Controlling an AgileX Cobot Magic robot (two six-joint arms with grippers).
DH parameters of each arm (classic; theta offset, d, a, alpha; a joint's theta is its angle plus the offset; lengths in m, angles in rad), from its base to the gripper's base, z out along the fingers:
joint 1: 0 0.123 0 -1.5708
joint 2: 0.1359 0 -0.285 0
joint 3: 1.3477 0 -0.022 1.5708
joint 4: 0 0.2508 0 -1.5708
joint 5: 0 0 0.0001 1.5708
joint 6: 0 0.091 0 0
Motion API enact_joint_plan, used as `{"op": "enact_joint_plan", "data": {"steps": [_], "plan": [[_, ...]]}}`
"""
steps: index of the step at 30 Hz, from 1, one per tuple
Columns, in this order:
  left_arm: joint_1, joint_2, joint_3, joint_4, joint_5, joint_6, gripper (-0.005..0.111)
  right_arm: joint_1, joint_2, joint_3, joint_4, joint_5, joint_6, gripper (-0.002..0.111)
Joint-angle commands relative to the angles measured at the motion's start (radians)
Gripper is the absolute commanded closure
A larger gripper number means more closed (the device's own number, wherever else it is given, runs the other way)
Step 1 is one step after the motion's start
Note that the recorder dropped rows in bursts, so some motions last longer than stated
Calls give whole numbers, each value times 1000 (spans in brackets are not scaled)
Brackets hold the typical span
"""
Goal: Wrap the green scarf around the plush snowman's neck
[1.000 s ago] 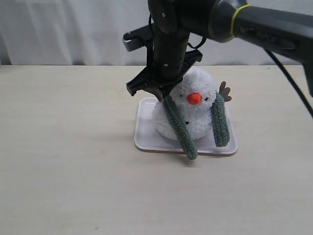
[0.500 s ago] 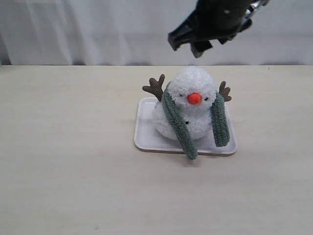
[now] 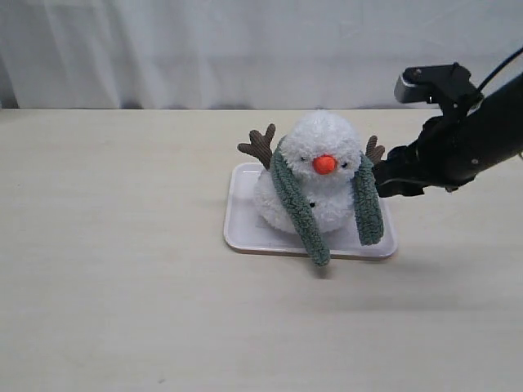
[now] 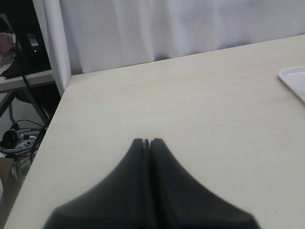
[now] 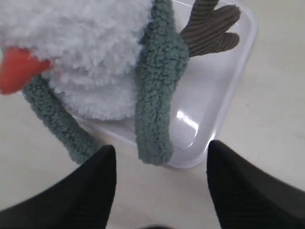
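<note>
White and shallow, the rectangular plastic tray (image 3: 245, 233) on the pale wooden table (image 3: 122, 245) holds the fluffy white plush snowman (image 3: 323, 143), which sits upright. The sage-green fuzzy scarf (image 3: 298, 212) lies over its neck with both ends hanging down the front (the left end reaches past the near rim). The black right gripper (image 3: 384, 175) hangs just right of the snowman, jaws wide apart and holding nothing. The black left gripper (image 4: 147, 141), pressed closed and empty, is over bare table to the left. How the scarf runs behind the neck is hidden.

Plush snowman (image 3: 320, 175) upright, white w/ orange nose, twig arms out; green scarf (image 3: 296, 208) draped over neck, both ends hanging in front.
</note>
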Motion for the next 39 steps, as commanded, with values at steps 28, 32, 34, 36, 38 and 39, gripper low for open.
{"op": "enact_joint_plan", "data": {"steps": [28,32,34,36,38,39], "plan": [[-1,-2,2,-4,-8,-3,107,-10,151,79,442,-162,-543,104],[-1,-2,2,-4,-8,-3,107,-10,100,79,461,-125,-534,104],[-1,-2,2,-4,-8,-3,107,-10,88,71,463,-95,-500,104],[-1,-2,2,-4,-8,-3,107,-10,86,50,456,-28,-469,104],[-1,-2,2,-4,-8,-3,107,-10,86,30,458,47,-427,104],[-1,-2,2,-4,-8,-3,107,-10,86,27,466,73,-421,104]]}}
